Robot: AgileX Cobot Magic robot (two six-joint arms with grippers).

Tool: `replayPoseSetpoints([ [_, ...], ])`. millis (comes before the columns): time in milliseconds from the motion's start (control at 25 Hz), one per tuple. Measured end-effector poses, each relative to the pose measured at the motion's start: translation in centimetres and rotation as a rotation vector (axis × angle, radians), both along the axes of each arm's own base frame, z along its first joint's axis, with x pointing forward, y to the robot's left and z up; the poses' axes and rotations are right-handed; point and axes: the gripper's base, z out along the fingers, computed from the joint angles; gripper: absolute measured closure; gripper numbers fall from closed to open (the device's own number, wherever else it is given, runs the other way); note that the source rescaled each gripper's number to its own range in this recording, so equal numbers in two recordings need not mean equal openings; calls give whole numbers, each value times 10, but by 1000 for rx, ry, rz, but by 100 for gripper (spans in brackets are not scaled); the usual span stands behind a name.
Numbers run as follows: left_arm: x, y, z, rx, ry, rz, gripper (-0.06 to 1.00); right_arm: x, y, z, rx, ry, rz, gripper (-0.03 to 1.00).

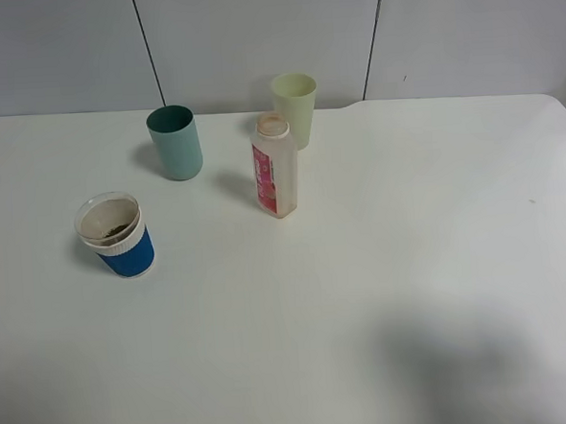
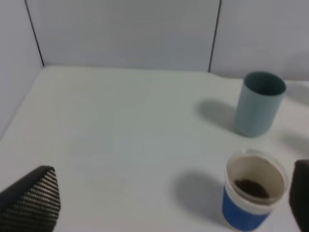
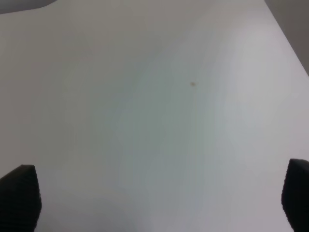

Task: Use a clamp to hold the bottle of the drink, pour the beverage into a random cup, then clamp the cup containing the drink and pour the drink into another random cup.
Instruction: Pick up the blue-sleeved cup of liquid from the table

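Left hand [image 2: 164, 203] high over desk [image 1: 411, 262], fingers wide apart, empty.
Blue-sleeved cup [image 1: 116, 237] with beverage [image 2: 251, 187] stands near left edge, well away from both fingers; bottle [image 1: 275, 169] upright toward far edge; right hand [image 3: 158, 198] likewise spread, empty.

Left gripper [image 2: 174, 195]: I see only its two black fingertips [image 2: 34, 200], one a wedge with fine pale ribbing across its face, the other a blurred dark sliver | Right gripper [image 3: 159, 198]: I get two plain black tips with rounded corners, too blurred to read any texture | Anything beyond the tips: I can't tell.
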Motion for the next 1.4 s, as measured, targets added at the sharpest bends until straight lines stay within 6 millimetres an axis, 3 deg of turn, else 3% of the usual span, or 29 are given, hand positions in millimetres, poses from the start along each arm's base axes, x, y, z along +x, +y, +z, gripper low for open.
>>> replayPoseSetpoints([
  [520,65,-2,12,145,3,-86,7,0,0,0,0,0,0,-3],
  [680,91,-1,-16,138,41,-89,7,0,0,0,0,0,0,-3],
  [880,102,1,-48,136,80,-71,7,0,0,0,0,0,0,-3],
  [1400,112,4,-86,72,114,-23,7,0,0,0,0,0,0,-3],
])
